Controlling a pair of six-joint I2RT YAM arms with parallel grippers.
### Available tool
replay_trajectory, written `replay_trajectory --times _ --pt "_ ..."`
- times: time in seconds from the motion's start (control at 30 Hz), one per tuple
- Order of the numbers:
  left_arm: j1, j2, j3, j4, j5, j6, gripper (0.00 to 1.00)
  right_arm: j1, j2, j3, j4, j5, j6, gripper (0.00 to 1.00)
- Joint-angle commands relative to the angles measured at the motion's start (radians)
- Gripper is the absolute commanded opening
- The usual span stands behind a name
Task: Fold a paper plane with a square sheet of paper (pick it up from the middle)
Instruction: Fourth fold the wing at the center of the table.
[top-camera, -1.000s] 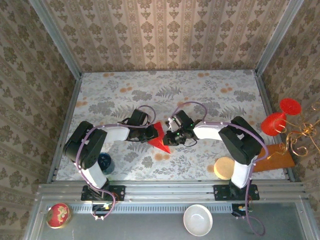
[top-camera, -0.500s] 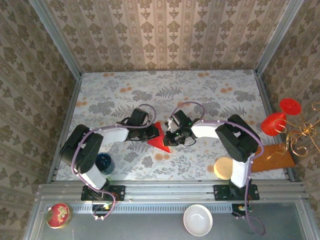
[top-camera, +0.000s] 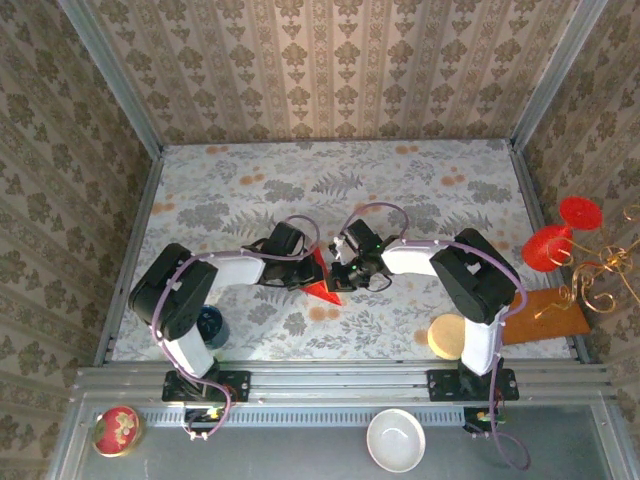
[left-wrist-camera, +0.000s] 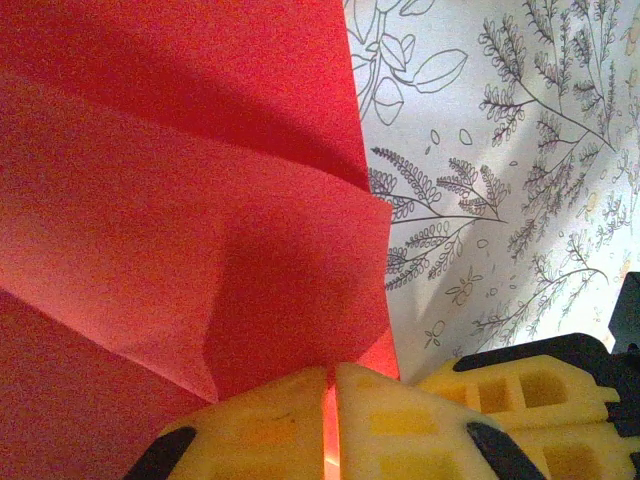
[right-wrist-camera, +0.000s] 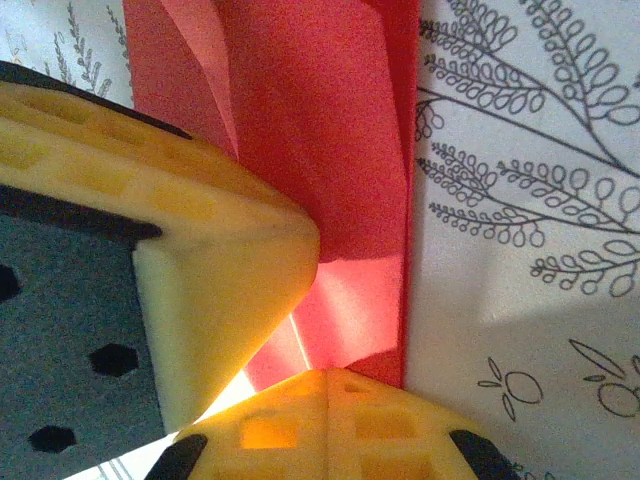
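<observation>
From above we see a thin bright red paper sheet (top-camera: 322, 284), folded into a pointed wedge, lying near the middle of the grey floral-patterned counter (top-camera: 450, 210), between the two arms; the left gripper (top-camera: 306, 272) meets it from the left and the right gripper (top-camera: 340, 274) from the right, the two nearly touching; in the left wrist view the yellow fingers (left-wrist-camera: 260, 430) are pinched on the paper's creased layers, red glowing in the seam between them; in the right wrist view the yellow fingers (right-wrist-camera: 400, 425) are pressed together, tips against the paper's folded edge; we cannot tell whether paper lies between them.
</observation>
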Motion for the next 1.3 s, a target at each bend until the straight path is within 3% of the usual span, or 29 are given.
replay_trajectory --times 0.0,0.27,0.83,0.97,1.1,1.27 --pt "0.025 0.011 0.000 -0.046 -0.043 -0.018 0.12 0.011 0.065 -0.012 -0.131 0.114 -0.039 0.06" --pt "0.130 0.010 0.004 -0.070 -0.054 0.042 0.12 0.017 0.095 -0.039 -0.196 0.185 -0.053 0.05" --pt "0.410 0.116 0.148 -0.123 -0.015 0.183 0.11 0.017 0.097 -0.059 -0.169 0.181 -0.033 0.03" --pt "0.391 0.039 0.172 -0.170 -0.024 0.189 0.11 0.016 0.090 -0.055 -0.164 0.179 -0.030 0.04" --pt "0.314 -0.065 0.175 -0.235 -0.068 0.193 0.11 0.017 0.076 -0.047 -0.154 0.165 -0.022 0.04" --pt "0.202 -0.120 0.082 -0.154 -0.062 0.091 0.12 0.014 0.066 -0.046 -0.140 0.143 -0.012 0.04"
